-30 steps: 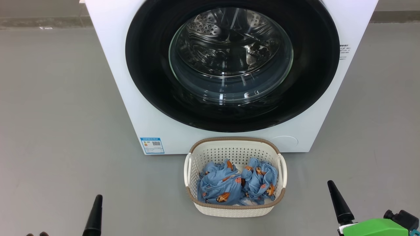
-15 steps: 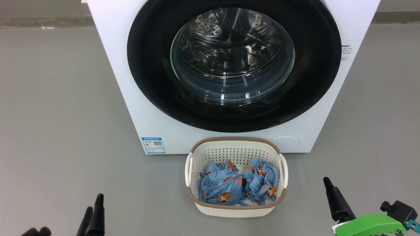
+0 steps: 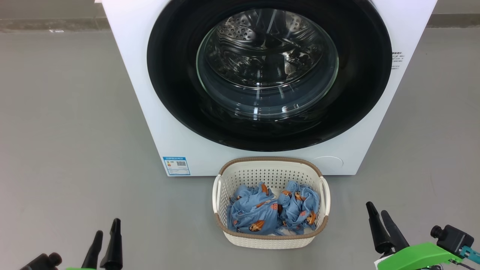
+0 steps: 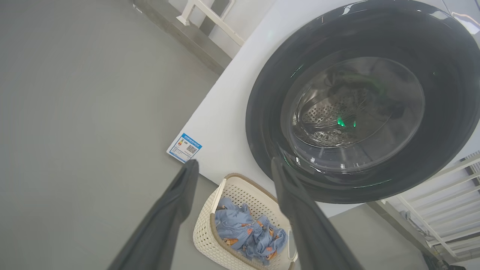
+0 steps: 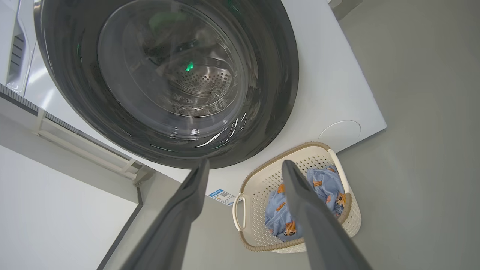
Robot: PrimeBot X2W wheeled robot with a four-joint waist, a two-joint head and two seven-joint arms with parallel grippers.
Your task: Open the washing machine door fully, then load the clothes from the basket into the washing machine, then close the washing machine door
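**Both pincers come up released; the door is not yet touched**

Over the last second the two arms have risen into the lower part of the head view. Where a single dark finger showed on each side, the left pincer [image 3: 108, 227] and the right pincer [image 3: 377, 208] now each show both fingers. In the wrist views each pair stands spread with nothing between them, so both are released and empty. The whole head picture has also slid a little to one side, which I take for the camera turning. The things themselves have not moved.

The washing machine [image 3: 129, 56] stands toward the far edge of the floor [image 3: 67, 131]. The washing machine door [image 3: 172, 86] lies shut, flush against its front, with the steel drum showing through the glass. The basket [image 3: 270, 173] sits on the floor just before the machine's lower front, below the door. Whether it touches the machine I cannot tell. The clothes [image 3: 262, 212] lie bunched inside it. Both pincers are well apart from the door and from the basket, one on each side near the floor's near edge.

By my judgement the task stands at its very start. The arms are readying for the first step, opening the door, and nothing can be loaded until it swings wide. The basket so close under the door may crowd a low reach.
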